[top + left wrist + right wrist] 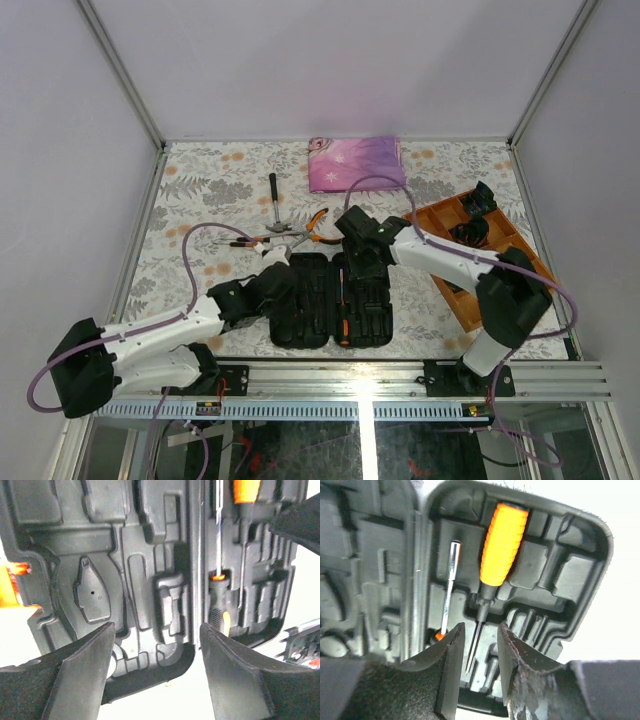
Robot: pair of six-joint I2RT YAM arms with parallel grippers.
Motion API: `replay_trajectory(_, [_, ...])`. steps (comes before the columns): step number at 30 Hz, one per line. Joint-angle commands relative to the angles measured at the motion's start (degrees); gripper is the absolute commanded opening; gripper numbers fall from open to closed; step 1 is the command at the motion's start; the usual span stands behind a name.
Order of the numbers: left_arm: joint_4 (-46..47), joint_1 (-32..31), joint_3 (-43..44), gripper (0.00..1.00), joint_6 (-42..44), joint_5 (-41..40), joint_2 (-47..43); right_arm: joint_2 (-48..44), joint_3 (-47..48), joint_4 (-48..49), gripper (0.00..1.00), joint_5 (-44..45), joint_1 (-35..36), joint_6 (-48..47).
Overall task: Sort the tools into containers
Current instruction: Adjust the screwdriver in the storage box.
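Hovering over the left half of the open tool case (pixel 310 300), the left gripper (pixel 156 635) is hanging spread wide with nothing between its fingers. The right gripper (pixel 480 630) is sitting over the right half, jaws parted a bit and pinching nothing. An orange-handled screwdriver (pixel 503 542) is lying in its moulded slot just beneath. Past the case, pliers (pixel 312 228), another screwdriver (pixel 237 243) and the hammer (pixel 274 195) are lying loose on the table (pixel 200 180). A pink cloth (pixel 355 162) is sitting at the far edge.
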Motion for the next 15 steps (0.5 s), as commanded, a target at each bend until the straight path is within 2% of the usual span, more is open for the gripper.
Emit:
replay_trajectory(1, [-6.34, 2.37, 6.01, 0.69, 2.34, -5.29, -1.38, -11.16, 2.32, 1.7, 0.43, 4.0, 0.49, -1.11])
replay_trajectory(3, [-9.64, 3.67, 8.58, 0.72, 3.36, -7.42, -1.49, -16.47, -0.72, 4.85, 0.5, 5.23, 0.56, -0.95])
replay_trajectory(6, [-12.83, 5.1, 11.83, 0.77, 5.1, -9.68, -1.91, -23.55, -6.6, 8.78, 0.52, 9.71, 0.53, -1.25])
replay_trajectory(9, [-15.04, 6.49, 14.08, 0.85, 6.69, -11.03, -2.73, -30.29, -12.99, 12.63, 0.56, 14.47, 0.43, -1.18])
replay_trajectory(12, [-16.39, 7.43, 14.82, 0.87, 7.13, -11.67, -3.77, -36.28, -19.07, 15.95, 0.66, 16.22, 0.45, -1.32])
replay_trajectory(15, [-16.65, 7.9, 14.45, 0.87, 7.82, -10.6, -5.02, -40.46, -23.48, 17.19, 0.7, 15.79, 0.47, -1.09])
